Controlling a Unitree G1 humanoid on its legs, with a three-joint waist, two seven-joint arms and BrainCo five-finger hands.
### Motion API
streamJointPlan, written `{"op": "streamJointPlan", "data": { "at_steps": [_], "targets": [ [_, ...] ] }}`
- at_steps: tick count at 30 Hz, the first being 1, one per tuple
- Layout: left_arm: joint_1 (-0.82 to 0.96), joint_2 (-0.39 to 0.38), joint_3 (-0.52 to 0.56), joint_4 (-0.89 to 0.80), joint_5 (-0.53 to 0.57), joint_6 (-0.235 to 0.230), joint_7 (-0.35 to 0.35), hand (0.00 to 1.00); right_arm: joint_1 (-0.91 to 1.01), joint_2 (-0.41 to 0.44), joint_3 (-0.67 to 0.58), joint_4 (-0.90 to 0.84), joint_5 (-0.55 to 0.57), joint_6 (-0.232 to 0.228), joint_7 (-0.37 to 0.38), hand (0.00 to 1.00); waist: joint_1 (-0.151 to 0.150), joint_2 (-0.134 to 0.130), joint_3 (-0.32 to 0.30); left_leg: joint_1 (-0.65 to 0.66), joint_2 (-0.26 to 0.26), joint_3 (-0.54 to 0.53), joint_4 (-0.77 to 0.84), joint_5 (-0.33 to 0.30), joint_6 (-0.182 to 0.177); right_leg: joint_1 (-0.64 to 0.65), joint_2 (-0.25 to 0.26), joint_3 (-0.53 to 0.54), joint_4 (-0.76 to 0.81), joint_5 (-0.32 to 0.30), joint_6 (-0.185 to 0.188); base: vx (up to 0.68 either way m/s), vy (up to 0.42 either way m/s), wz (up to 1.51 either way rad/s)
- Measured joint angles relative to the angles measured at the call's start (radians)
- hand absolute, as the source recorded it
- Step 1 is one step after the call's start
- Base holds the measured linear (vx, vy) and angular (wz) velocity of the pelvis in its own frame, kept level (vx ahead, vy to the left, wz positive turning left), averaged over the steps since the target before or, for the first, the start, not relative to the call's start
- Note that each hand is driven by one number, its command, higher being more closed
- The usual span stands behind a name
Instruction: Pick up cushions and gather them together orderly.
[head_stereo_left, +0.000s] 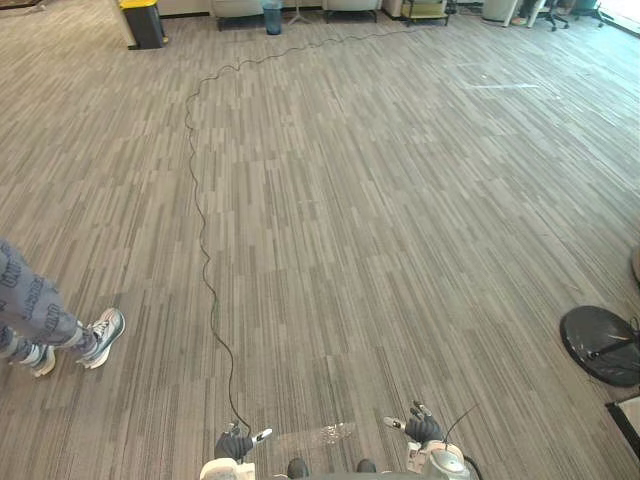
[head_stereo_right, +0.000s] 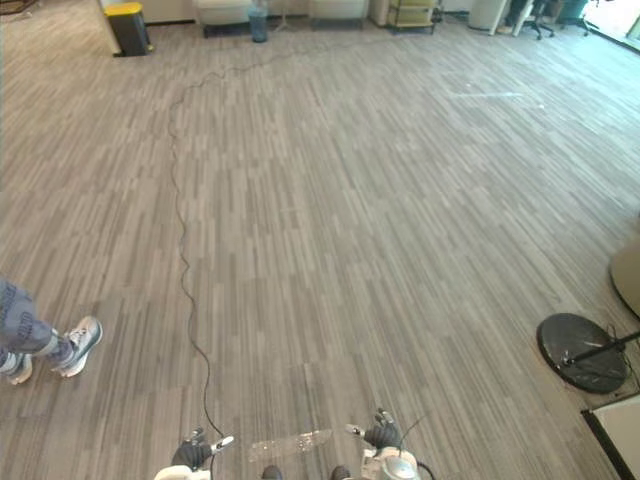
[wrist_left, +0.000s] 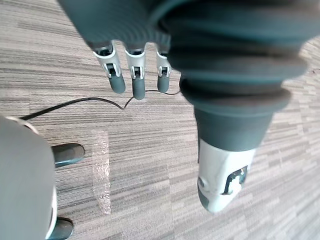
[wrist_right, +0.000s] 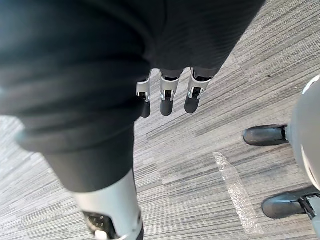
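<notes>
Over carpet (head_stereo_left: 350, 200), left hand (wrist_left: 134, 75) and right hand (wrist_right: 167, 97) hanging slack-fingered, holding nothing; gathering seemingly not starting yet.

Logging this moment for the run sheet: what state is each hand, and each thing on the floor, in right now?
left hand: open, fingers straight, holding nothing.
right hand: open, fingers straight, holding nothing.
clear plastic strip: lying flat on the carpet between the hands, untouched.
person's shoes: both on the floor, at the robot's left.
bin: upright, yellow lid down.
black round base: flat on the floor.
</notes>
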Motion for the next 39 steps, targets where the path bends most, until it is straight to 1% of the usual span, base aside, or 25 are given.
{"op": "streamJointPlan", "data": {
  "at_steps": [4, 8, 11, 22, 30, 36, 38, 39],
  "targets": [
    [-0.013, 0.002, 0.000, 0.019, -0.001, 0.014, -0.001, 0.00, -0.001, 0.006, -0.032, 0.002, 0.001, 0.010, -0.001, 0.00, 0.005, 0.001, 0.001, 0.001, -0.003, -0.014, 0.000, 0.001, 0.002, 0.007, -0.004, -0.017, 0.004, -0.006, 0.002, -0.04, -0.017, 0.11],
    [-0.014, 0.002, 0.000, 0.019, -0.001, 0.014, -0.006, 0.00, -0.001, 0.007, -0.049, 0.006, 0.002, 0.011, -0.001, 0.00, 0.006, 0.001, 0.001, -0.001, -0.006, -0.036, 0.000, 0.005, 0.008, 0.010, -0.007, -0.042, 0.015, -0.018, 0.002, -0.04, -0.020, 0.18],
    [-0.016, 0.002, 0.000, 0.020, -0.001, 0.014, -0.009, 0.00, -0.008, 0.007, -0.053, 0.022, 0.003, 0.011, -0.001, 0.00, 0.010, 0.001, 0.001, -0.002, -0.007, -0.040, 0.000, 0.006, 0.009, 0.009, -0.007, -0.046, 0.014, -0.018, 0.002, -0.01, -0.010, 0.05],
    [-0.029, 0.004, -0.001, 0.040, 0.001, 0.016, -0.013, 0.00, -0.019, 0.007, -0.058, 0.037, 0.003, 0.011, -0.004, 0.00, 0.010, 0.001, 0.002, -0.004, -0.010, -0.052, 0.000, 0.007, 0.010, 0.012, -0.009, -0.057, 0.013, -0.020, 0.003, -0.01, -0.009, 0.02],
    [-0.030, 0.006, -0.002, 0.040, 0.001, 0.017, -0.013, 0.00, -0.019, 0.007, -0.058, 0.037, 0.003, 0.011, -0.004, 0.00, 0.010, -0.002, 0.005, -0.003, -0.016, -0.084, 0.000, 0.008, 0.012, 0.027, -0.013, -0.091, 0.014, -0.032, 0.004, -0.02, -0.019, 0.13],
    [-0.044, 0.010, -0.004, 0.039, 0.002, 0.021, -0.015, 0.00, -0.025, 0.006, -0.061, 0.033, 0.004, 0.011, -0.004, 0.00, 0.010, -0.005, 0.031, -0.006, -0.015, -0.090, 0.000, 0.008, 0.011, 0.027, -0.011, -0.099, 0.014, -0.038, 0.000, 0.00, -0.007, 0.02],
    [-0.049, 0.011, -0.008, 0.039, 0.003, 0.026, -0.015, 0.00, -0.026, 0.004, -0.068, 0.033, 0.004, 0.011, -0.004, 0.00, 0.010, -0.003, 0.037, -0.007, -0.015, -0.091, 0.000, 0.006, 0.009, 0.026, -0.012, -0.102, 0.019, -0.046, -0.002, -0.01, -0.025, 0.05],
    [-0.052, 0.010, -0.008, 0.038, 0.004, 0.032, -0.015, 0.00, -0.026, -0.001, -0.069, 0.032, 0.004, 0.011, -0.004, 0.00, 0.010, -0.002, 0.045, -0.009, -0.012, -0.091, 0.000, -0.007, 0.000, 0.020, -0.013, -0.106, 0.043, -0.066, -0.003, 0.00, -0.034, 0.06]
  ]
}}
